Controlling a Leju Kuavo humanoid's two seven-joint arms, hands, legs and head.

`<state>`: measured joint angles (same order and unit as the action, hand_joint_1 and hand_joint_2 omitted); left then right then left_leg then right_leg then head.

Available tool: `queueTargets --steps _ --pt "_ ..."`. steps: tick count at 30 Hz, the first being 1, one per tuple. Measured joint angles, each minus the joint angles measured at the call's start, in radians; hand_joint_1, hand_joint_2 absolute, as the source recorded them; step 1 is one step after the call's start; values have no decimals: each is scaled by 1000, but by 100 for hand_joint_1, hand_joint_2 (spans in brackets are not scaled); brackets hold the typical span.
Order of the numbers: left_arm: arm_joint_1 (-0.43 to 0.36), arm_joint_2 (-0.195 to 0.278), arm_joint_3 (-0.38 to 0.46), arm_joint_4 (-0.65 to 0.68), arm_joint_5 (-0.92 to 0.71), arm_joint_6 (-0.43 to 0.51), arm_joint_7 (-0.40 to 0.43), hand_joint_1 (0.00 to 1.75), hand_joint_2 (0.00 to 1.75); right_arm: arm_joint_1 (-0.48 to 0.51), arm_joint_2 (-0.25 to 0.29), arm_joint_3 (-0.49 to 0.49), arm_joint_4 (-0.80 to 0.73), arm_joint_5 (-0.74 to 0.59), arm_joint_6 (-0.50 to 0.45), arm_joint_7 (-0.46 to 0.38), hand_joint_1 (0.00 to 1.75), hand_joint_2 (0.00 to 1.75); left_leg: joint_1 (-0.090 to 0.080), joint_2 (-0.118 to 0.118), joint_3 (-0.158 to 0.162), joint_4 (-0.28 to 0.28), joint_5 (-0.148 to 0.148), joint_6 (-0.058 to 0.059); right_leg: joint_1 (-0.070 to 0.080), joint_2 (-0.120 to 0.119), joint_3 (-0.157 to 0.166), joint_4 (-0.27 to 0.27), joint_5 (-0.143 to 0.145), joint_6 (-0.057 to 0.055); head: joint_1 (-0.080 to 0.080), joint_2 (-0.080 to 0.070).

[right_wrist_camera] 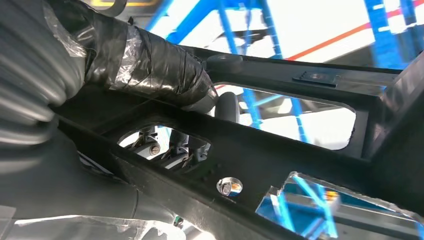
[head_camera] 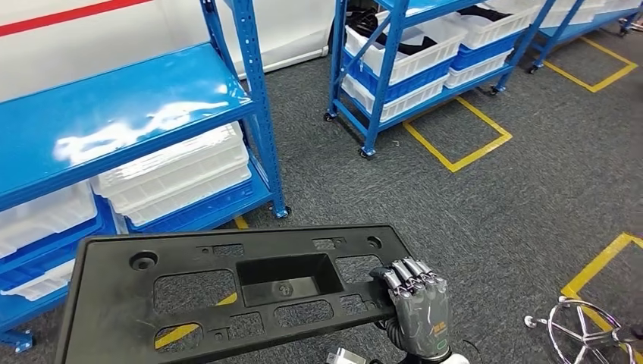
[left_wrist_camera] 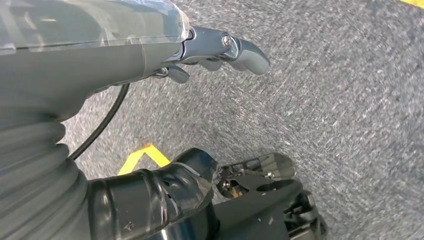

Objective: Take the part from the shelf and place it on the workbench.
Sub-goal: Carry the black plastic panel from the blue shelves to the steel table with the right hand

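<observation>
The part (head_camera: 227,296) is a wide, flat black plastic panel with several cut-outs and a rectangular recess in its middle. It hangs level in front of me, low in the head view. My right hand (head_camera: 415,303) grips its right end, fingers curled over the top face. The right wrist view looks along the panel's underside (right_wrist_camera: 300,150), with my taped thumb (right_wrist_camera: 150,65) pressed against it. In the left wrist view my left hand (left_wrist_camera: 165,55) hangs over grey carpet. Its fingers (left_wrist_camera: 240,47) and taped thumb (left_wrist_camera: 160,195) are apart, with nothing between them.
A blue shelf unit (head_camera: 136,106) with white bins (head_camera: 174,171) stands close on the left. A second blue rack (head_camera: 402,53) with white bins stands further back. Yellow tape (head_camera: 459,133) marks the grey carpet. A chrome chair base (head_camera: 580,330) lies at the lower right.
</observation>
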<state>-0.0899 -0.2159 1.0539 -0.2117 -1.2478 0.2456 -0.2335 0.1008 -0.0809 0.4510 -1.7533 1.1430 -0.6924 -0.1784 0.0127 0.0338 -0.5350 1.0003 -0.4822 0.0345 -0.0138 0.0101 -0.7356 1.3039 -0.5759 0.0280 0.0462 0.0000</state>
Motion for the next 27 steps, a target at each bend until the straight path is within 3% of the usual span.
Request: queueTargets --steps 1,2,4,6,7,9,11,13,15,16,18,20,22,24,25,27 --pt "0 0 0 0 0 0 0 0 175 2 0 -3 0 -1 0 -2 175 175 0 14 0 1 -1 -2 -4 -3 4 -3 12 3 0 0" --pt "-1 0 0 0 0 0 0 0 175 4 0 -5 0 -1 0 -4 175 175 0 26 1 2 -3 -4 -7 -10 29 -47 40 5 0 0" --pt "-3 0 0 0 0 0 -1 0 175 5 0 -8 -2 -1 0 -6 175 175 -2 46 3 6 -9 -13 -6 -50 105 -182 93 4 0 0" --pt "-3 0 0 0 0 1 -2 0 175 5 2 -10 -6 -1 0 -8 175 175 -6 62 6 10 -15 -24 2 -82 141 -256 109 -5 0 0" --pt "-4 0 0 0 0 1 -2 0 175 5 3 -11 -7 -1 0 -8 175 175 -7 71 7 9 -16 -30 7 -83 139 -259 106 -11 0 0" --pt "-5 0 0 0 0 2 -2 0 175 7 5 -14 -10 -1 0 -8 175 175 -5 79 12 9 -21 -42 6 -60 137 -265 111 -22 -1 0" --pt "-6 0 0 0 0 2 -2 0 175 9 7 -17 -13 -1 0 -9 175 175 0 38 -2 50 -56 -51 2 -38 139 -271 116 -36 -1 0" --pt "-3 0 0 0 0 2 -2 0 175 10 12 -21 -16 -1 0 -13 175 175 2 -12 -54 166 -121 -52 3 -16 138 -273 120 -47 -1 0" --pt "0 0 2 0 0 2 -1 0 175 13 18 -26 -18 -2 0 -20 175 175 2 -24 -110 282 -160 -50 9 11 137 -273 121 -51 -1 0" --pt "1 0 2 0 1 2 0 0 175 16 20 -31 -20 -3 0 -25 175 175 1 -25 -121 299 -153 -48 12 25 137 -272 121 -52 -1 0" --pt "1 0 3 0 2 2 0 0 175 24 24 -43 -29 -6 0 -36 175 175 0 -36 -88 215 -86 -39 14 53 139 -270 121 -52 -1 0" --pt "1 1 4 0 3 3 0 0 175 30 32 -59 -41 -11 0 -48 175 175 -1 -81 -33 84 -27 -28 16 79 137 -265 121 -49 -1 0" --pt "0 2 5 0 3 4 0 0 175 37 41 -78 -54 -15 0 -60 175 175 -3 -109 -9 26 -16 -24 12 99 129 -262 125 -39 -1 0" --pt "-3 2 5 0 4 6 -1 0 175 51 49 -103 -70 -18 0 -73 175 175 -2 -93 -4 14 -12 -20 8 116 122 -264 130 -26 -1 0" --pt "-3 2 5 0 4 6 -1 0 175 60 52 -117 -78 -20 0 -80 175 175 -1 -81 -1 6 -7 -15 9 106 119 -259 126 -22 0 0" --pt "-2 1 6 0 6 8 -2 0 175 70 58 -144 -92 -25 0 -93 175 175 3 -55 5 -10 3 -5 13 55 93 -205 89 -14 2 0"
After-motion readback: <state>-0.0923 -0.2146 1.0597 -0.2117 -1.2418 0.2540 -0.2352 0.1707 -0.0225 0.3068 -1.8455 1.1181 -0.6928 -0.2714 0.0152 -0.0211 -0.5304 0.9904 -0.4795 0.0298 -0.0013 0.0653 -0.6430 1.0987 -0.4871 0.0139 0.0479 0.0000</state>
